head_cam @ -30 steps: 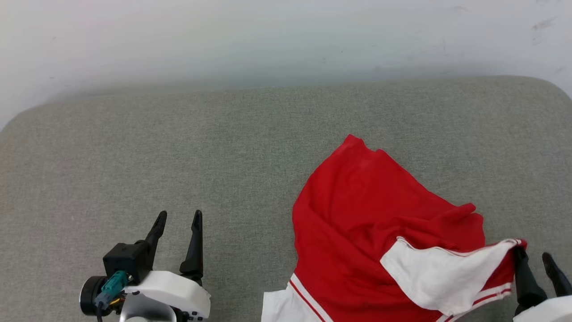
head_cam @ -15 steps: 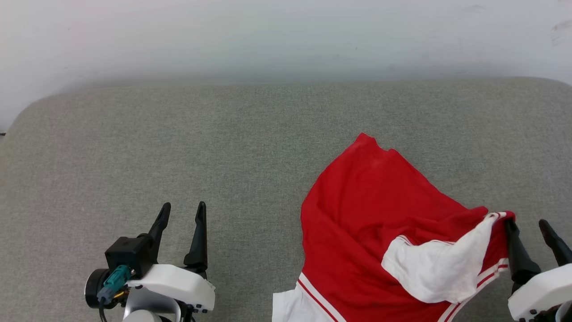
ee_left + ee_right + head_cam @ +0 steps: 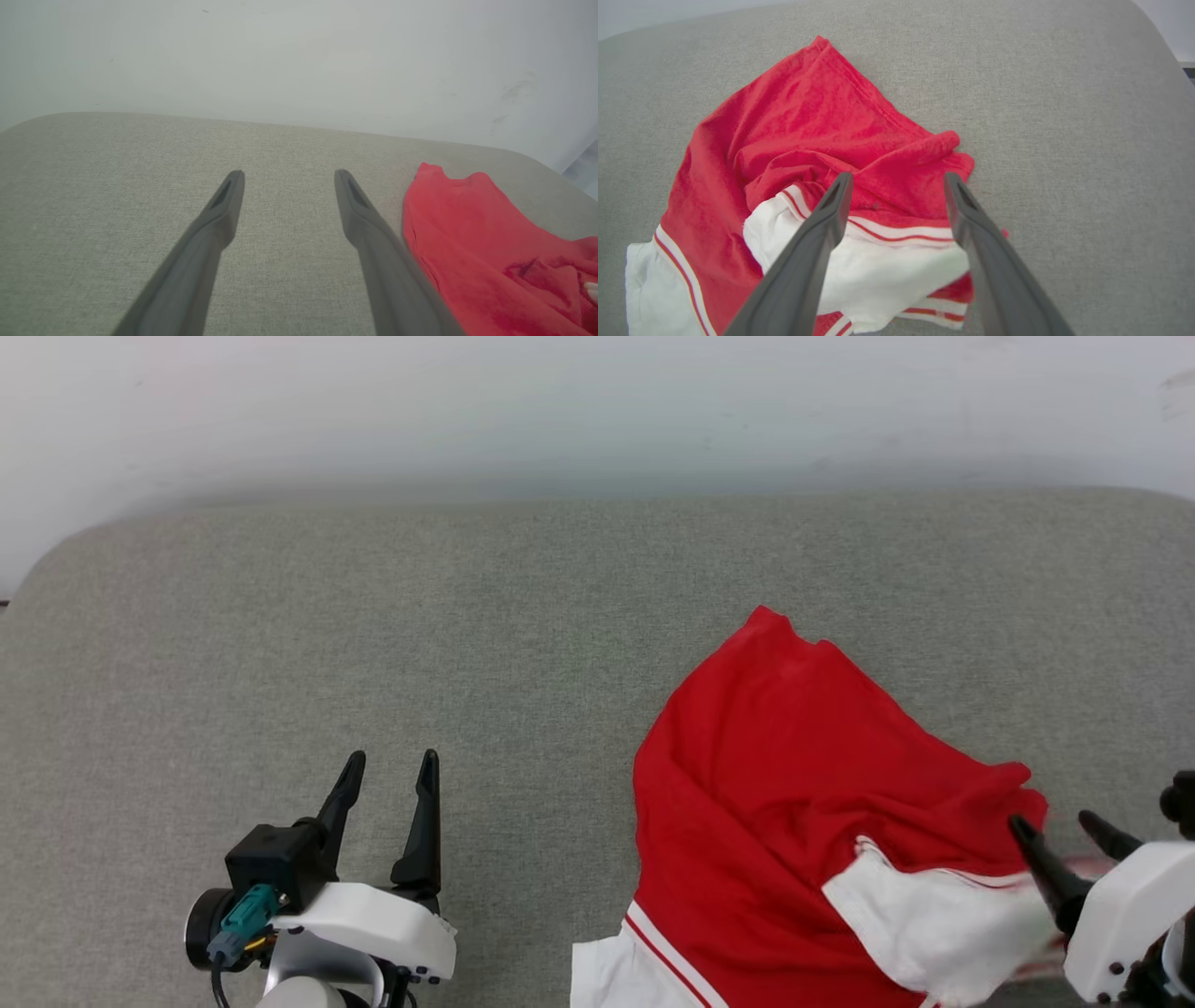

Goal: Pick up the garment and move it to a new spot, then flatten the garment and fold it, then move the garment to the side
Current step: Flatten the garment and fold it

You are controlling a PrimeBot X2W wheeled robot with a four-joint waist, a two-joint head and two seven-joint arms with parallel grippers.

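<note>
Both sets of jaws apart; garment crumpled at right, unheld.
The left gripper hovers over the bare grey cushion with its jaws spread, clear of the garment to its right. The garment lies bunched with a white sleeve folded over it. The right gripper is at its right edge, jaws spread astride the striped trim, clamping nothing.

grey fabric surface, pale wall
</note>
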